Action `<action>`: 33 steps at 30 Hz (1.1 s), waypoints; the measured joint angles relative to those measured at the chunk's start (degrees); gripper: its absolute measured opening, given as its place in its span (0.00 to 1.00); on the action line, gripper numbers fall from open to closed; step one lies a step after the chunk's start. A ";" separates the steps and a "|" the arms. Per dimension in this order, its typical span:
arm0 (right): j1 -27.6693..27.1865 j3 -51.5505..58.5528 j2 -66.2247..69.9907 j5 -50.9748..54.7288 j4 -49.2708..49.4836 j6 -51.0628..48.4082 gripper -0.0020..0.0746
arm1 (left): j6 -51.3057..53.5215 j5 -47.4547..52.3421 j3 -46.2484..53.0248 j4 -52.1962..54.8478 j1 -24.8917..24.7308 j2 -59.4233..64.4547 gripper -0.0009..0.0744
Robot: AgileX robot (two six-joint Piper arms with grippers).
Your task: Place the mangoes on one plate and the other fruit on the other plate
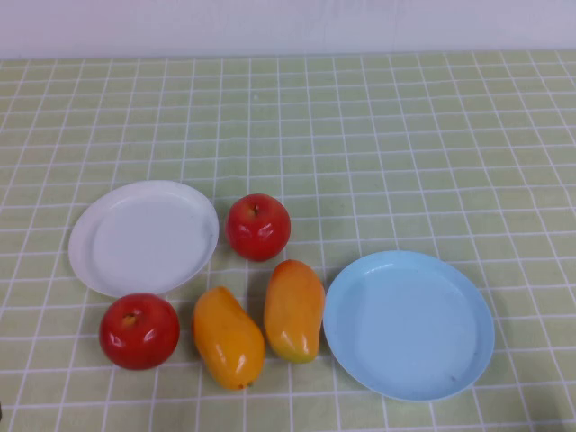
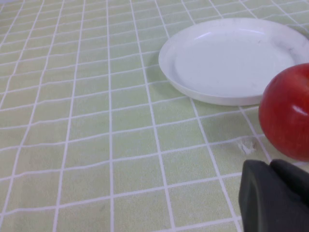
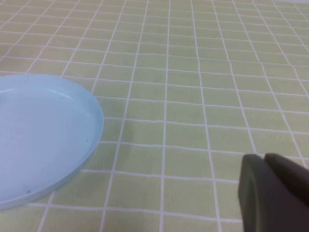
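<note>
Two orange-yellow mangoes lie side by side on the checked cloth between the plates. One red apple sits just right of the white plate; the other apple sits in front of that plate. The light blue plate stands bare at the front right. Both arms are out of the high view. My left gripper is shut and holds nothing, low over the cloth near the front apple. My right gripper is shut and holds nothing, beside the blue plate.
A green cloth with white grid lines covers the whole table. A pale wall runs along the far edge. A small scuff marks the cloth near the front apple.
</note>
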 joint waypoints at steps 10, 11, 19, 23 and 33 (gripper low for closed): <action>0.00 0.00 0.00 0.00 0.00 0.00 0.01 | -0.39 -0.11 0.00 -0.38 0.00 0.00 0.01; 0.00 0.00 0.00 0.00 0.00 0.00 0.01 | -0.69 -0.11 0.00 -0.71 0.00 0.00 0.01; 0.00 0.00 0.00 0.00 0.00 0.00 0.01 | -5.25 -1.64 0.00 -4.89 0.00 0.00 0.01; 0.00 0.00 0.00 0.00 0.00 0.00 0.01 | -5.77 -1.88 0.00 -6.04 0.00 0.00 0.01; 0.00 0.00 0.00 0.00 0.00 0.00 0.01 | -5.89 -1.88 0.00 -6.15 0.00 0.00 0.01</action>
